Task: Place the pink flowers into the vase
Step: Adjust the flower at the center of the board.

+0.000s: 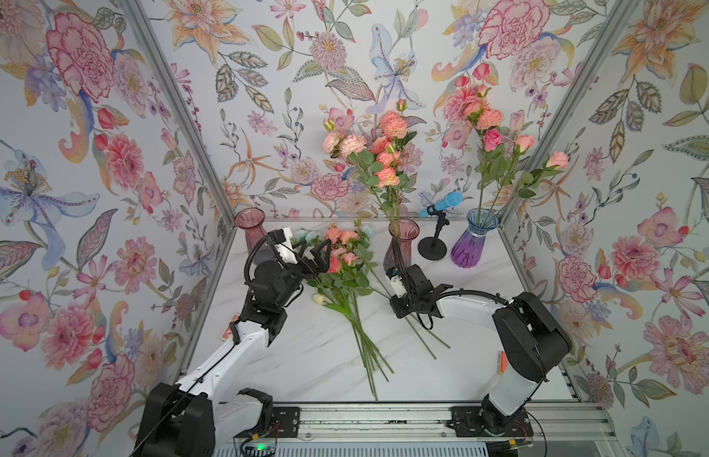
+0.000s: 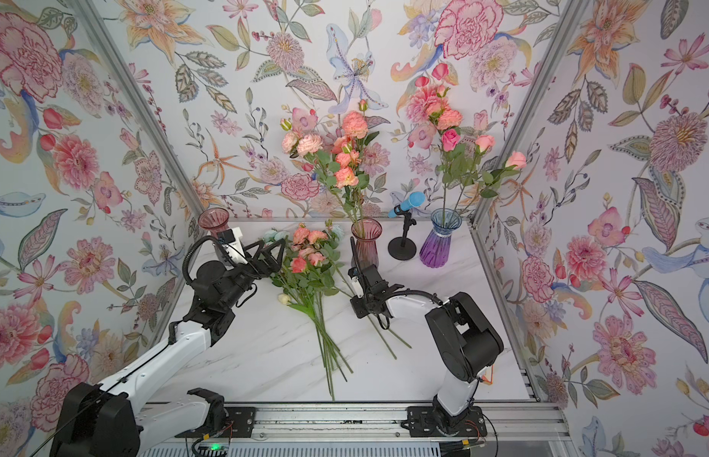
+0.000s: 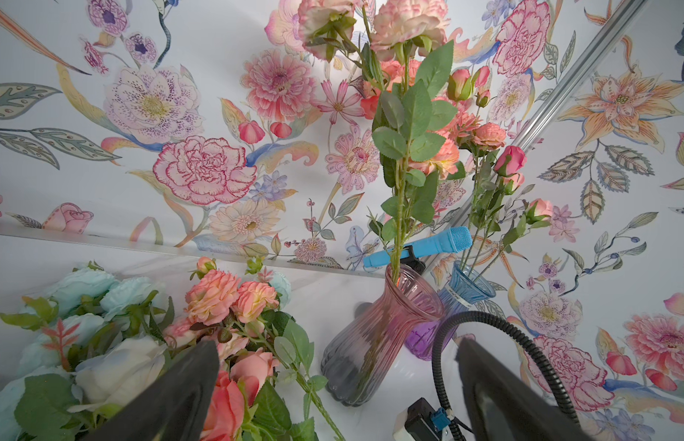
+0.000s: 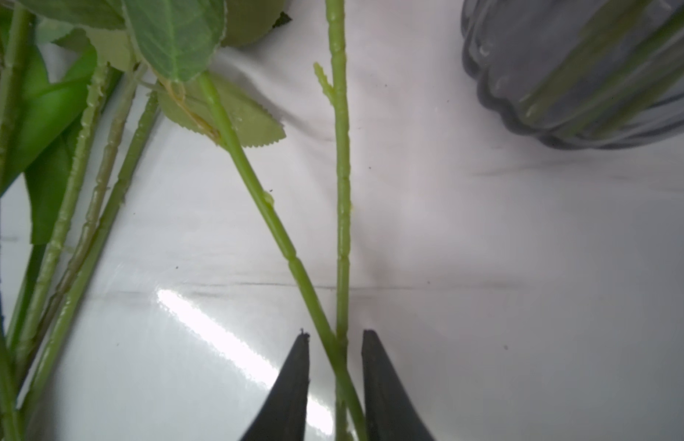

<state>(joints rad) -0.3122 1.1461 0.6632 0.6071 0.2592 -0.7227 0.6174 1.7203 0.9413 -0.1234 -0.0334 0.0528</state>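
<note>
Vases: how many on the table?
3. Pink vase in the back-left corner, looks empty; mauve vase mid-back holding pink flowers; blue-purple vase back right. None seems hidden.

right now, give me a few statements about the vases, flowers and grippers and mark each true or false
1. The ribbed pink glass vase in the middle holds pink flowers. True.
2. The blue-and-purple glass vase is empty. False: pink rose stems stand in it.
3. The left gripper has its jaws shut on a bloom. False: they are wide open over the loose flower pile.
4. Two thin green stems pass between the jaws of the right gripper. True.
5. The blue microphone on its black stand is between those two vases. True.
</note>
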